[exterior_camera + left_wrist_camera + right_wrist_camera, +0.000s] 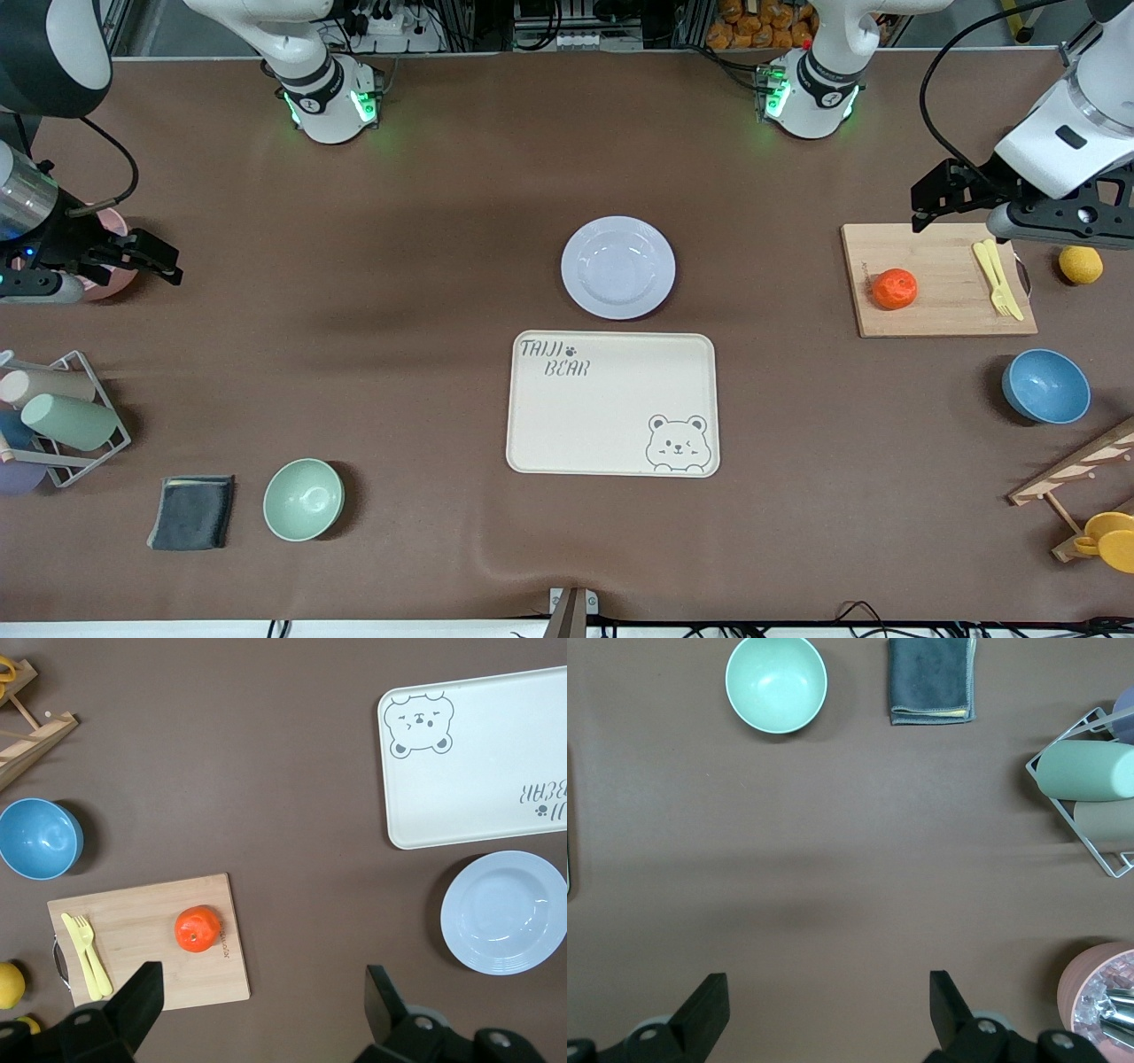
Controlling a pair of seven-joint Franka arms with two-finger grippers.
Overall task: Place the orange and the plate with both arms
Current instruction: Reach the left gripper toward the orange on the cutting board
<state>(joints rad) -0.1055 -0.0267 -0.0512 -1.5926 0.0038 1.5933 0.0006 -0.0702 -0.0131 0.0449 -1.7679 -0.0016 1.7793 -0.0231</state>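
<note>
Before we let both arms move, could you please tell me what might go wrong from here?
The orange is round and sits loose on the cutting board, so the open left gripper could nudge it rolling toward the yellow cutlery. The plate lies flat and glossy beside the tray; the open left gripper may slip on its rim.

Table showing plain brown. Plate showing glossy pale lavender-white; orange glowing red-orange on a light wood board. Tray showing cream, with grey bear print and lettering. Bowls showing mint green and blue; cloth dark grey.
</note>
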